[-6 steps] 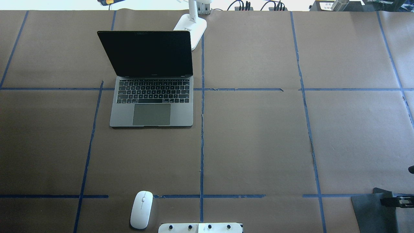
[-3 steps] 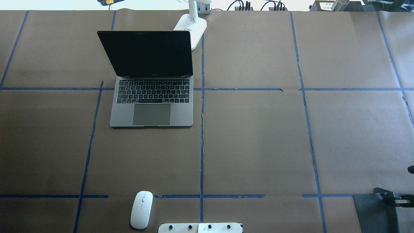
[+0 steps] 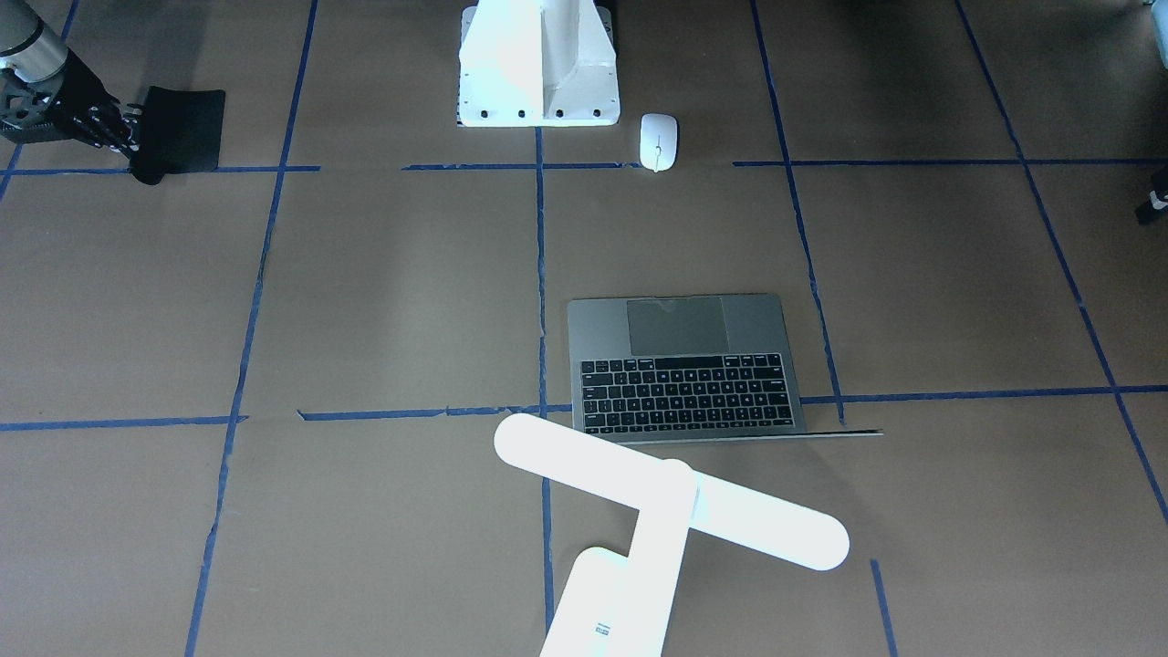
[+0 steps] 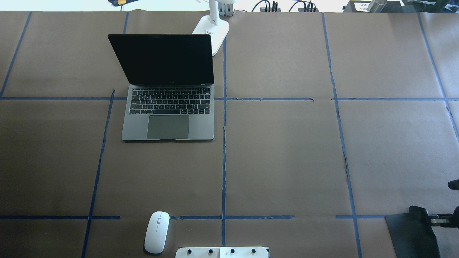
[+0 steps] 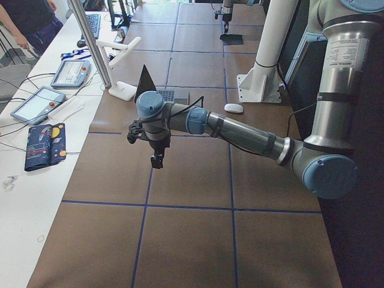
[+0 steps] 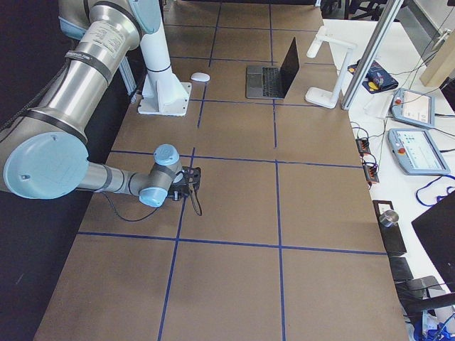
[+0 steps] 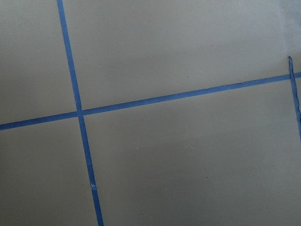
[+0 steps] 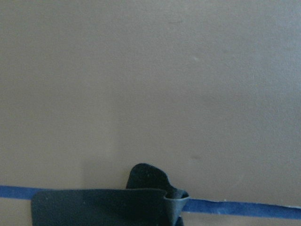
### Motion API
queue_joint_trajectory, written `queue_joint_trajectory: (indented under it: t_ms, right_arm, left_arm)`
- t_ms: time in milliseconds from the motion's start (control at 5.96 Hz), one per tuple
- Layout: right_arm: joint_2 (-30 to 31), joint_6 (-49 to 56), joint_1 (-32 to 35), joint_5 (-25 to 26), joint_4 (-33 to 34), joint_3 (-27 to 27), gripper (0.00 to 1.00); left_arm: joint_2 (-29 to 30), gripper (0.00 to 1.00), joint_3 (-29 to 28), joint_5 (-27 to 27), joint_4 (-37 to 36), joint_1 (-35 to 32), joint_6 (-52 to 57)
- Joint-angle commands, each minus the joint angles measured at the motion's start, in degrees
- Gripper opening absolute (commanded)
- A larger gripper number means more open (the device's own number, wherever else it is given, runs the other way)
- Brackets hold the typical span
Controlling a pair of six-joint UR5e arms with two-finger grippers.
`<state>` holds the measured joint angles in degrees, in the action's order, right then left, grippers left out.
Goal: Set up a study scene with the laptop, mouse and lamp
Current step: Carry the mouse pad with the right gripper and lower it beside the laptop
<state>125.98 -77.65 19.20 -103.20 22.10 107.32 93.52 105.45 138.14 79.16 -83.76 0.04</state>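
Observation:
The open dark-grey laptop (image 4: 168,123) stands left of centre, its screen upright; it also shows in the front view (image 3: 684,365). The white mouse (image 4: 157,232) lies near the table's front edge, beside the pedestal, and shows in the front view (image 3: 658,141). The white lamp (image 3: 671,502) stands behind the laptop; its base (image 4: 211,30) shows at the far edge. My right gripper (image 4: 428,219) is shut on the edge of a black mat (image 4: 408,236) at the near right corner. My left gripper (image 5: 157,161) hovers above bare table at the left end; I cannot tell whether it is open.
The white flared pedestal (image 3: 538,64) of the robot stands at the table's near middle edge. Blue tape lines (image 4: 224,161) divide the brown table. Tablets and cables (image 6: 412,142) lie on the white bench beyond the far edge.
My right gripper has drawn the black mat slightly to the left along the table. The laptop, mouse and lamp have not moved.

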Motion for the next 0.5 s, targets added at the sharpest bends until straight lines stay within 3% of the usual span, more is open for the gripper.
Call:
queue_joint_trajectory:
  t_ms: [0, 336]
  right_arm:
    - [-3.34, -1.72, 3.28, -0.68, 0.05, 1.92, 0.00]
    - [-15.09, -2.42, 6.79, -0.87, 4.58, 1.14, 0.00]
  left_arm:
    - [0.00, 1.00, 0.29, 0.02, -0.06, 0.00, -0.12]
    - [0.00, 1.00, 0.37, 0.11, -0.06, 0.00, -0.12]
